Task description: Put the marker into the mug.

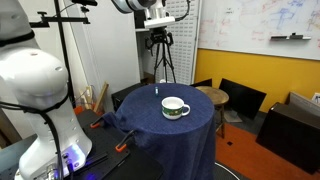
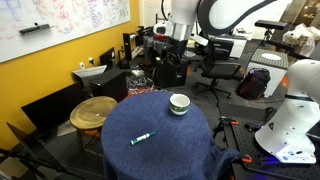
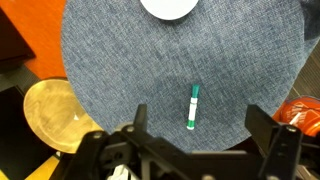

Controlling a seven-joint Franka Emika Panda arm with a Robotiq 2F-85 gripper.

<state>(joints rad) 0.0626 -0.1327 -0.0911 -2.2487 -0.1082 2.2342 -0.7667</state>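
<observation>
Gripper (image 3: 198, 128) hangs high over the blue table (image 3: 110, 70), jaws wide open and holding nothing. Under it the marker (image 3: 192, 107) lies flat, alone. Farther off stands the mug (image 3: 170, 8), well apart from the marker. I think the step now is reaching: next it must go down, put a jaw on each side, then close.

Thin marker (image 3: 192, 107): white barrel, green cap, lying flat on the blue tablecloth (image 3: 110, 70), well apart from the mug (image 2: 179, 104). That one is low, wide and white with a dark green band, standing upright toward the cloth's edge.
</observation>
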